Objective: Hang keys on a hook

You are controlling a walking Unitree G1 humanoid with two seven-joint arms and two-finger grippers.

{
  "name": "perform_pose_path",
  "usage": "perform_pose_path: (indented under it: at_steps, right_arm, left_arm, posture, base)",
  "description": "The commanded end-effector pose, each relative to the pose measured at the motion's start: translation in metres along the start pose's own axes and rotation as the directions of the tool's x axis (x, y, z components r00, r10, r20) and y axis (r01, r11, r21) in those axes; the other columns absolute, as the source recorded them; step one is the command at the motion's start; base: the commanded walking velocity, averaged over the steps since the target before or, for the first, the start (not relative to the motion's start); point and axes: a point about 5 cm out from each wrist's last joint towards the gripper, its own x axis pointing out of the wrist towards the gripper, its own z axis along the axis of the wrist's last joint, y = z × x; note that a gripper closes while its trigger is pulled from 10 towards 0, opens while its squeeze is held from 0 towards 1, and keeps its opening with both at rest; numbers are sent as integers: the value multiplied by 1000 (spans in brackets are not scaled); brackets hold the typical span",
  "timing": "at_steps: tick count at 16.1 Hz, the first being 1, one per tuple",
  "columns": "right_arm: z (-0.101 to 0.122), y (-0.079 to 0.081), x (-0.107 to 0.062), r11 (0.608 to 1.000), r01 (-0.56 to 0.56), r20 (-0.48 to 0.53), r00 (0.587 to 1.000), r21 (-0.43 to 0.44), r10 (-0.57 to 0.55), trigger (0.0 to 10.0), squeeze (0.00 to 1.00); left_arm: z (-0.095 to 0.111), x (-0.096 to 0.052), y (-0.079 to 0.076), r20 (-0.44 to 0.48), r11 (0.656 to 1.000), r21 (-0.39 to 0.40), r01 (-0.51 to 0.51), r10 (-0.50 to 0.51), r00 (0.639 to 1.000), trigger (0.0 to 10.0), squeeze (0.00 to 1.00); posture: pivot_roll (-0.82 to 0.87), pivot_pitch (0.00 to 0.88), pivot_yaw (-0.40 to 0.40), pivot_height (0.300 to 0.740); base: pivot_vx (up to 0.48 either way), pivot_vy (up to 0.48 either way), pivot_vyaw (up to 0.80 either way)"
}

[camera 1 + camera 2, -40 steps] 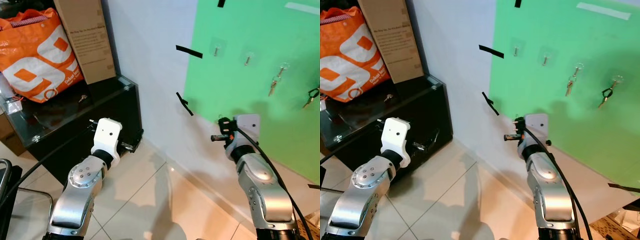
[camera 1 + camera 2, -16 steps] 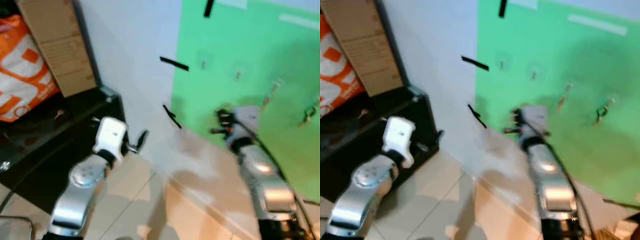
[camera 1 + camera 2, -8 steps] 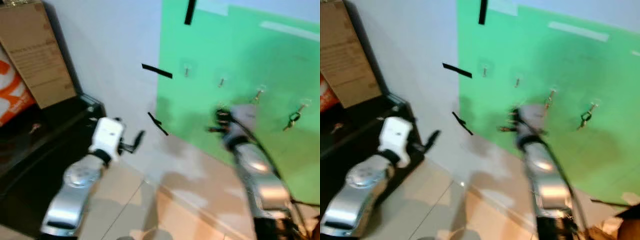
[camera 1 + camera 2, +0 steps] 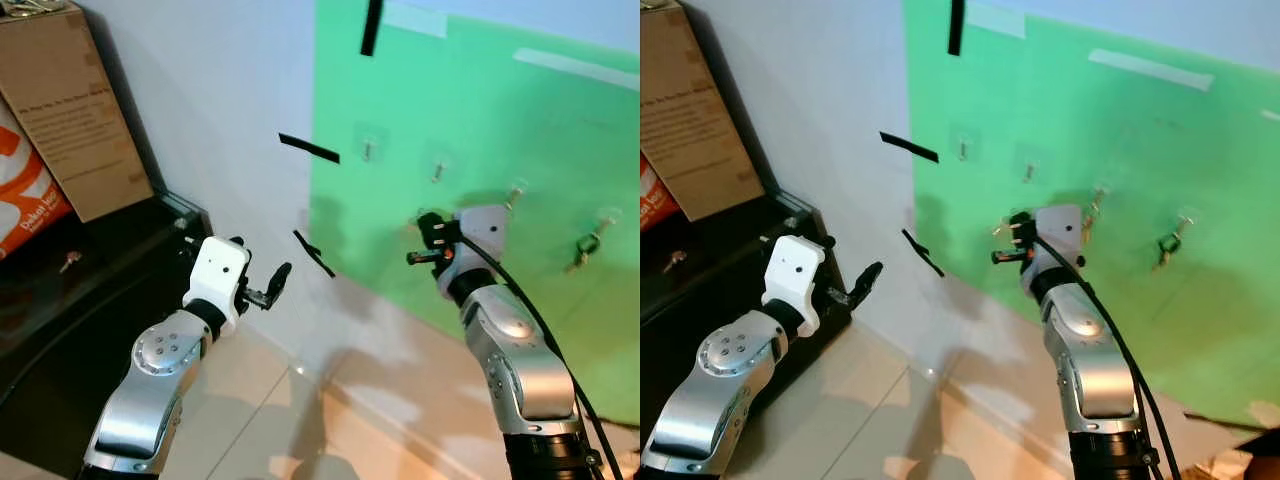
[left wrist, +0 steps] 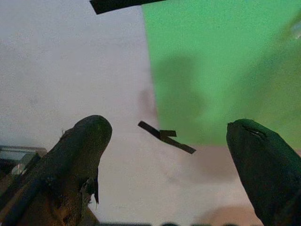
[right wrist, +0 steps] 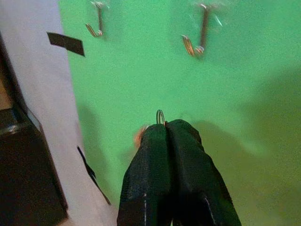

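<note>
Green board (image 6: 263,70); thin silver key ring (image 6: 160,117).

You are looking at a lived-in home corner set up for testing: beige floor tiles (image 4: 260,400), a black glass-topped cabinet (image 4: 90,290) holding a cardboard box (image 4: 70,110) and orange shopping bag (image 4: 25,200), and a taped green sheet (image 4: 480,130) bearing wall hooks (image 6: 96,19).

Right hand (image 4: 1002,240) raised before green board (image 4: 1120,150) (hooks above).
</note>
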Motion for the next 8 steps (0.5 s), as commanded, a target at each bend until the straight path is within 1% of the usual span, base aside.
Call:
perform_pose_path:
  at_steps: [1,3,4,5,6,7,8]
  right_arm:
    - [6,-4,-1,1000,9,21,1000,-1,-9,10000,0]
    - [10,-4,2,1000,2,34,999,17,-2,10000,0]
    - [12,-2,4,1000,-6,40,999,23,5,10000,0]
    - [13,-2,5,1000,-9,42,999,25,8,10000,0]
    - [14,-1,7,999,-17,44,999,39,15,10000,0]
    - [15,-1,9,999,-17,47,999,50,15,10000,0]
    - [16,-1,10,998,-16,52,999,57,13,10000,0]
  left_arm:
    - [4,0,-2,18,1000,11,14,-15,1000,10000,114]
    - [7,1,-6,42,997,6,80,-80,996,10000,110]
    - [10,0,-7,53,992,4,129,-129,990,10000,110]
    - [11,0,-7,56,989,3,145,-145,988,10000,110]
    - [13,-1,-9,63,975,1,221,-221,973,10000,114]
    - [15,-2,-10,61,964,6,268,-267,962,10000,110]
    - [15,-2,-10,61,956,4,293,-292,954,10000,110]
  posture:
    - [70,0,-8,740]
    - [72,0,-10,740]
    - [73,0,-9,740]
    - [73,0,-9,740]
    - [76,0,-10,740]
    - [76,0,-7,740]
    - [76,0,-7,740]
  base:
    - [0,0,0]
    - [0,0,0]
    - [0,0,0]
    - [0,0,0]
    - [0,0,0]
    - [0,0,0]
    - [0,0,0]
